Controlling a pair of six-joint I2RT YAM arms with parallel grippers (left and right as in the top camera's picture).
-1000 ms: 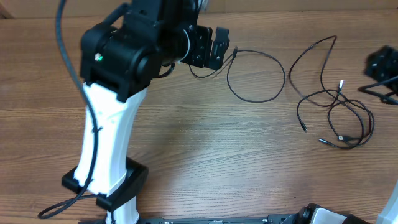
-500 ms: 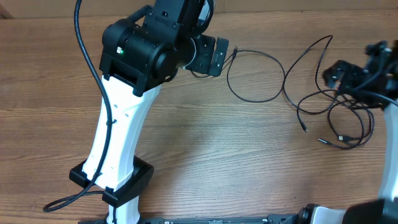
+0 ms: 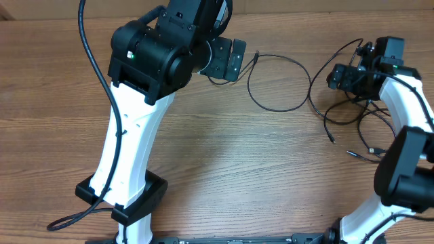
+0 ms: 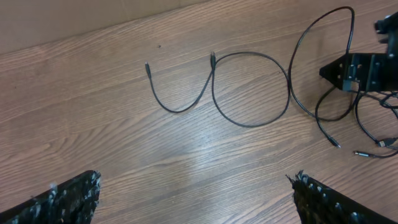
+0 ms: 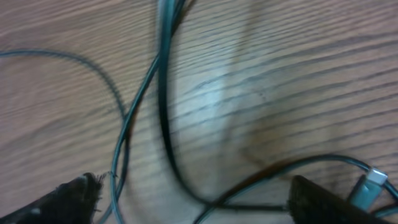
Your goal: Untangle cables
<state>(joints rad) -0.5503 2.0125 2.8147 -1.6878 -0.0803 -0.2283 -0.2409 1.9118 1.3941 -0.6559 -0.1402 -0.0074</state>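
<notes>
The tabletop (image 3: 224,176) is mid-brown wood with darker grain lines running along its length. The looped cable (image 3: 278,110) toward the far edge is black, as is the tangle (image 3: 346,122) near the right edge, where one plug (image 5: 373,180) is silvery. The left arm (image 3: 125,156) and right arm (image 3: 407,102) pair white links with black housings. A small green light (image 3: 132,56) shows on the left arm's black housing.

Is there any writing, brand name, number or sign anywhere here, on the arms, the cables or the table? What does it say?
No text can be read in any view.
The left arm shows only a small green light, no lettering.
The cables and wooden table carry no print.
The silvery plug is too blurred to tell.
</notes>
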